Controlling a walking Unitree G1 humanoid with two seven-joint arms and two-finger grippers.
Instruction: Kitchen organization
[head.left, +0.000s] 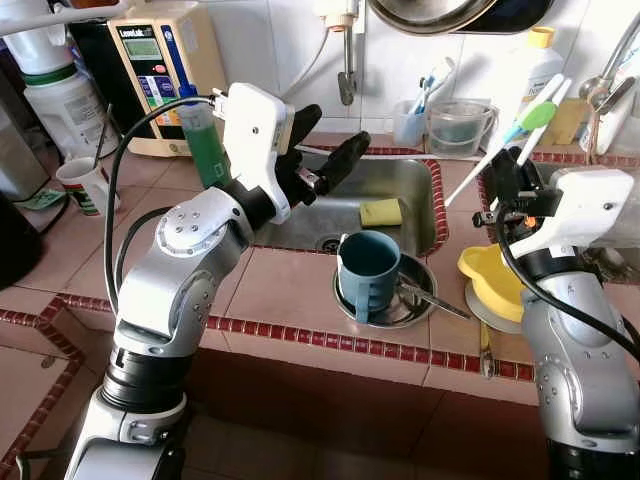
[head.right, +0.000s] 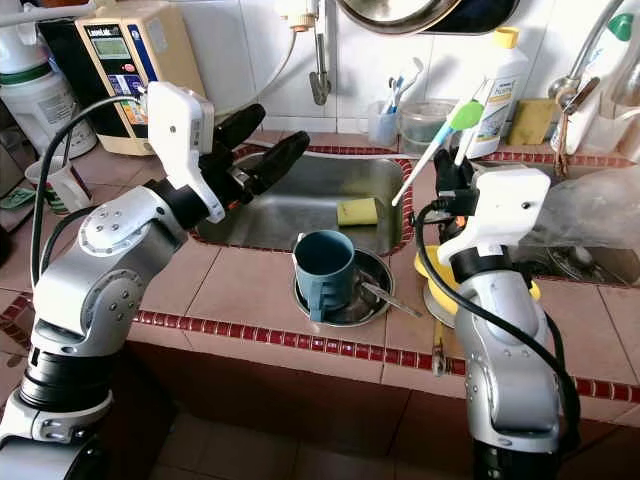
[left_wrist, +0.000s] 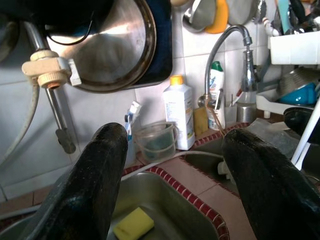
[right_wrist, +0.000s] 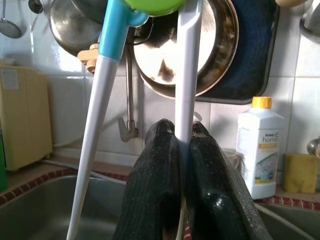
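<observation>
The right gripper (right_wrist: 182, 150) is raised above the tiled surface (head.left: 290, 290) at the right of the small steel sink (head.left: 400, 185), its jaws clenched on the white handle of a long utensil (right_wrist: 189, 65). A second handle, blue and white with a green head (head.left: 537, 115), leans beside it and slants down toward the sink; whether the two handles are joined is hard to tell. The left gripper (head.left: 322, 148) hovers over the left part of the sink with its jaws released and spread wide, holding nothing. A yellow sponge (head.left: 381, 211) lies in the sink basin. On the surface in front of the sink, a teal mug (head.left: 366, 272) stands upright in a shallow metal dish (head.left: 415, 305), with a spoon (head.left: 435, 298) resting on the dish's right rim. A yellow bowl (head.left: 487, 278) sits just beside the right arm. A white detergent bottle (head.right: 501, 85) with a yellow cap stands against the tiled wall behind the sink.
</observation>
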